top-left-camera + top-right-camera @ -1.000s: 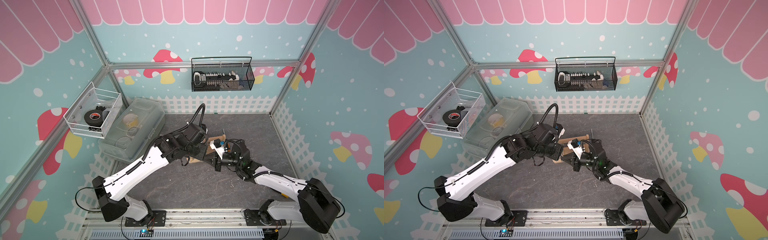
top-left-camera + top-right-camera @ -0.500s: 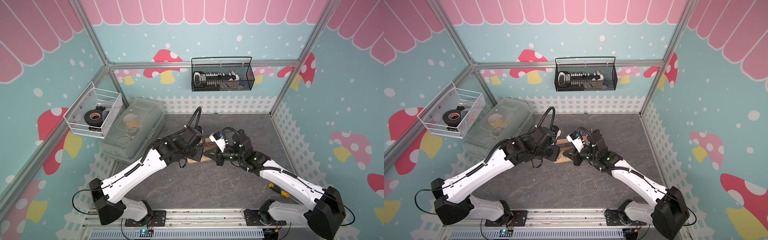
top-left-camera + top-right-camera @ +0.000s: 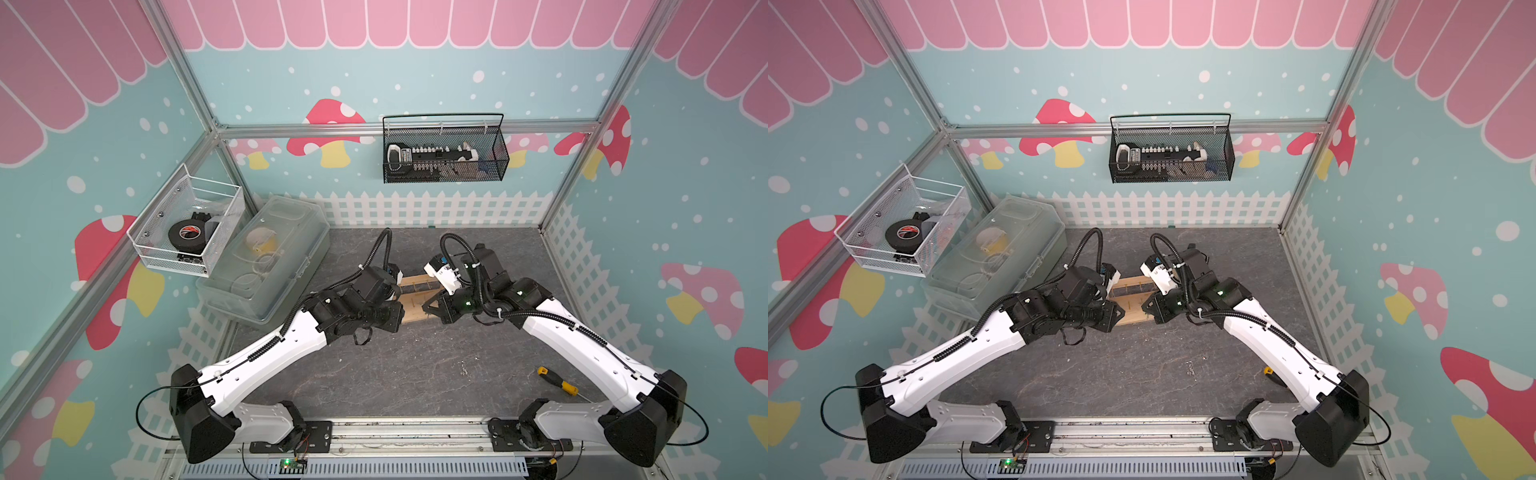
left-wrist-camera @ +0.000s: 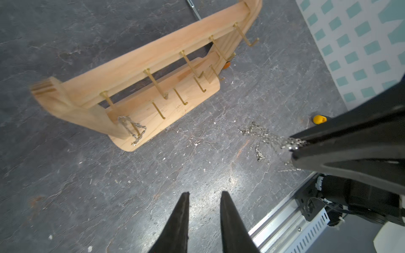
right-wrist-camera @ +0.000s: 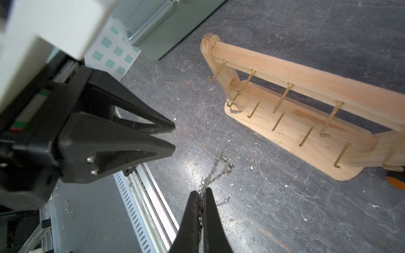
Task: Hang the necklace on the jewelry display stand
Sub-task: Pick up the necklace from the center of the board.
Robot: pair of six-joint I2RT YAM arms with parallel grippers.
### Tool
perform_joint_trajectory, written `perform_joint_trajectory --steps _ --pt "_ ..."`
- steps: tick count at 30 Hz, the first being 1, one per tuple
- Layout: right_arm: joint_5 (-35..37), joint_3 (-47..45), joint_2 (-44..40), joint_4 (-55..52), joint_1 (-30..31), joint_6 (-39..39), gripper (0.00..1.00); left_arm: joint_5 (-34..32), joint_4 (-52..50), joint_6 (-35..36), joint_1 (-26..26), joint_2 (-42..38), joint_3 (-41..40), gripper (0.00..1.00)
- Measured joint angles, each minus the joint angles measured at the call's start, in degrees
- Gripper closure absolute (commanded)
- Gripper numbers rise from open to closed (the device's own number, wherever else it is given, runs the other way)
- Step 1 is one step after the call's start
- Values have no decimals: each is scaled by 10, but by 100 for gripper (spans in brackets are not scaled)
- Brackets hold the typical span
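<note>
A dark grey table (image 3: 415,374) fills the floor of the booth. Two white and black arms reach in over it from the front rail, the left arm (image 3: 266,357) and the right arm (image 3: 582,336), and their ends nearly meet at the middle. A clear plastic box (image 3: 274,257) with its lid on sits at the back left corner. Above it a white wire basket (image 3: 166,208) on the side wall holds a roll of black tape (image 3: 187,235). A black mesh basket (image 3: 444,174) hangs on the back wall.

The wooden stand (image 3: 415,308) stands upright on the table at the middle, just behind the two grippers. Its gold pegs face the front.

The left gripper (image 4: 204,193) hovers over bare table in front of the stand. Its jaws are a little apart, with nothing between them. The right gripper (image 5: 201,191) has its jaws pressed together on a thin silver necklace (image 5: 210,174). The necklace dangles from the tips over the table, near the stand but apart from it and on no peg. Whether its low end touches the table cannot be told.

A yellow and black screwdriver (image 3: 557,380) lies on the table beside the right arm.

A second fine chain (image 5: 235,111) hangs from the end pegs on the stand's left side, and its tail rests on the base.
</note>
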Motion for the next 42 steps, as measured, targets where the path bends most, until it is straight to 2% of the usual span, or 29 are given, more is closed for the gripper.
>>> perform_joint_trajectory --steps 9,16,23,33,37,42 --pt "-2 73 24 -93 -7 -7 96 65 103 -4 0 -21 -61 68" --pt "-10 84 45 -115 -7 -6 96 66 151 5 -3 -53 -87 65" --pt "-29 86 45 -114 -7 7 96 25 192 27 -33 -57 -105 64" --pt "-58 86 45 -98 -7 30 96 -27 225 46 -43 -55 -112 64" --pt "-68 86 44 -91 -7 38 96 -42 230 49 -54 -49 -112 68" --pt "-75 86 43 -86 -7 43 96 -71 233 53 -62 -44 -113 77"
